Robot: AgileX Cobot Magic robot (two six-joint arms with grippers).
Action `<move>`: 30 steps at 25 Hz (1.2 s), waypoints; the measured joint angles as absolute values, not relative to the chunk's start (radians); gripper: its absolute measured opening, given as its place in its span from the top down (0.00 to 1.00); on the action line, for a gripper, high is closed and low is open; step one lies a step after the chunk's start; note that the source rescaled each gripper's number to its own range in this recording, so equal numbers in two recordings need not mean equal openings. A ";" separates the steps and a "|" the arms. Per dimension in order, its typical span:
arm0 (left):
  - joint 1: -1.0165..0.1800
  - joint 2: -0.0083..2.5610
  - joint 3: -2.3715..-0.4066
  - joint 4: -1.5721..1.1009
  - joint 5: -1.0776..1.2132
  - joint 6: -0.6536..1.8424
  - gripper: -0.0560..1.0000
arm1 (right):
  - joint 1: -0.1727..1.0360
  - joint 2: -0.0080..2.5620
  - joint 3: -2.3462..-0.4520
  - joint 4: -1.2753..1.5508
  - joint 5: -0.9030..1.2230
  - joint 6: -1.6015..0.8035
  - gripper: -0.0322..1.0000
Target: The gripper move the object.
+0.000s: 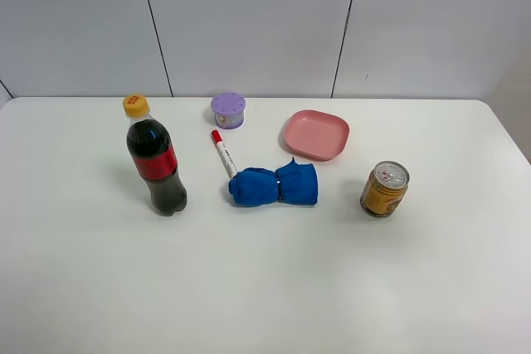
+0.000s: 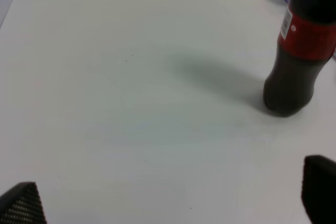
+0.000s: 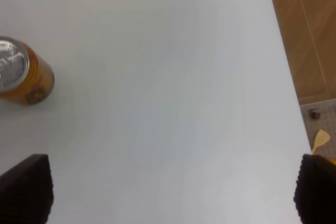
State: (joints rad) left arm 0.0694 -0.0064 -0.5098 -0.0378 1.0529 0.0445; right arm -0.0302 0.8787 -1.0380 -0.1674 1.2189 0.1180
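Looking from above: pen [image 1: 224, 154] lies beside blue cloth [image 1: 274, 186]; no arms visible.
Wrist views: both claws [image 2: 168, 203] [image 3: 168, 190] spread wide, released.
Surface: white table [image 1: 265, 288].

The white table [image 1: 265, 288] carries a cola bottle [image 1: 155, 159], marker [image 1: 224, 154], purple tub [image 1: 227, 110], pink dish [image 1: 316, 134], blue cloth [image 1: 275, 184] and gold can [image 1: 385, 189].
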 joint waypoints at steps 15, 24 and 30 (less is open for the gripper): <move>0.069 -0.006 -0.510 -0.038 1.053 0.044 0.00 | -0.030 0.218 -0.569 -0.089 1.042 0.085 0.05; 0.069 -0.006 -0.510 -0.038 1.053 0.044 0.00 | -0.030 0.091 -0.498 -0.079 1.048 -0.006 0.05; 0.069 -0.006 -0.510 -0.038 1.053 0.044 0.00 | -0.030 0.091 -0.497 -0.023 1.048 -0.015 0.05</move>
State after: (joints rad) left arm 0.0694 -0.0064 -0.5098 -0.0378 1.0529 0.0445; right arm -0.0302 0.0910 -0.4967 -0.0227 1.0482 -0.0145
